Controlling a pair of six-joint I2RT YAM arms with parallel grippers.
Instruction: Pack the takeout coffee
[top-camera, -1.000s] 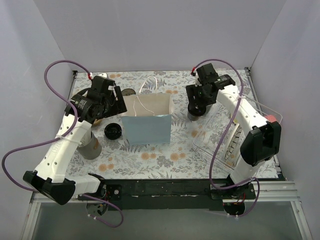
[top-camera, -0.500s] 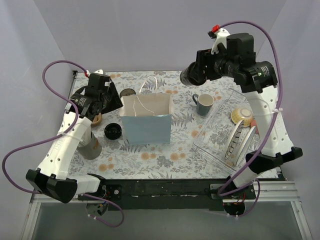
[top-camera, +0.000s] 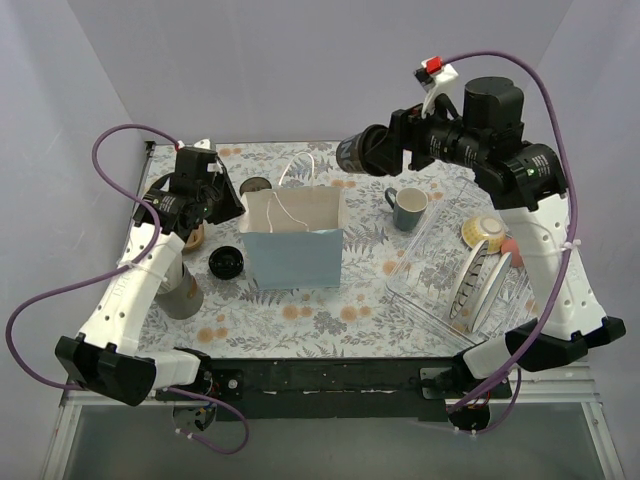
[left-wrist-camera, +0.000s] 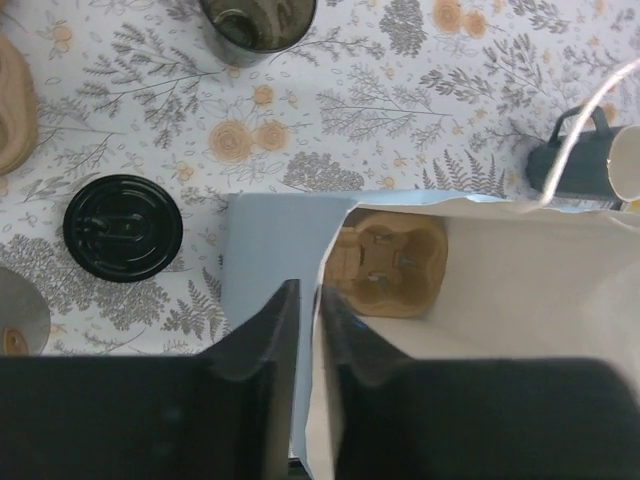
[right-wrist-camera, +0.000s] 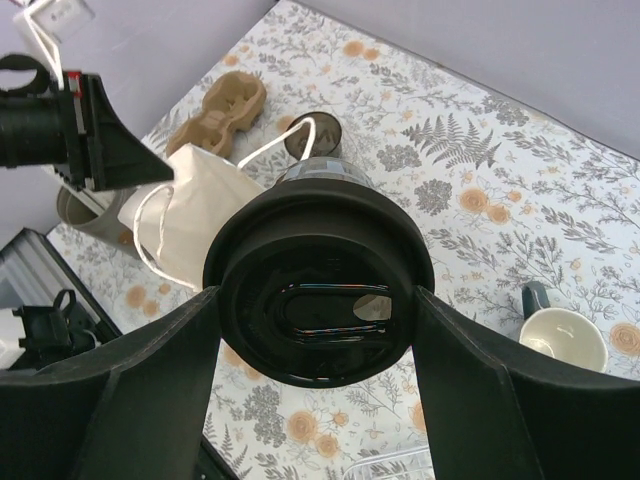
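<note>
The takeout coffee (top-camera: 352, 153), a dark cup with a black lid (right-wrist-camera: 320, 240), hangs on its side in the air, high over the table right of the bag. My right gripper (top-camera: 368, 150) is shut on it, a finger on each side of the lid (right-wrist-camera: 318, 296). The light-blue paper bag (top-camera: 295, 250) stands open in the middle of the table. My left gripper (top-camera: 232, 203) is shut on the bag's left rim (left-wrist-camera: 308, 300), the paper pinched between its fingers. A cardboard cup carrier (left-wrist-camera: 390, 262) lies at the bottom of the bag.
A grey mug (top-camera: 408, 208) stands right of the bag, with a clear dish rack (top-camera: 440, 290) holding plates and a bowl beyond it. Left of the bag lie a loose black lid (top-camera: 226, 262), a tall grey cup (top-camera: 180, 292), a second cardboard carrier (right-wrist-camera: 215, 110) and a dark glass (top-camera: 256, 186).
My right arm has lifted the coffee off the table beside the mug and carried it up and left. My left gripper has closed on the bag's rim.
</note>
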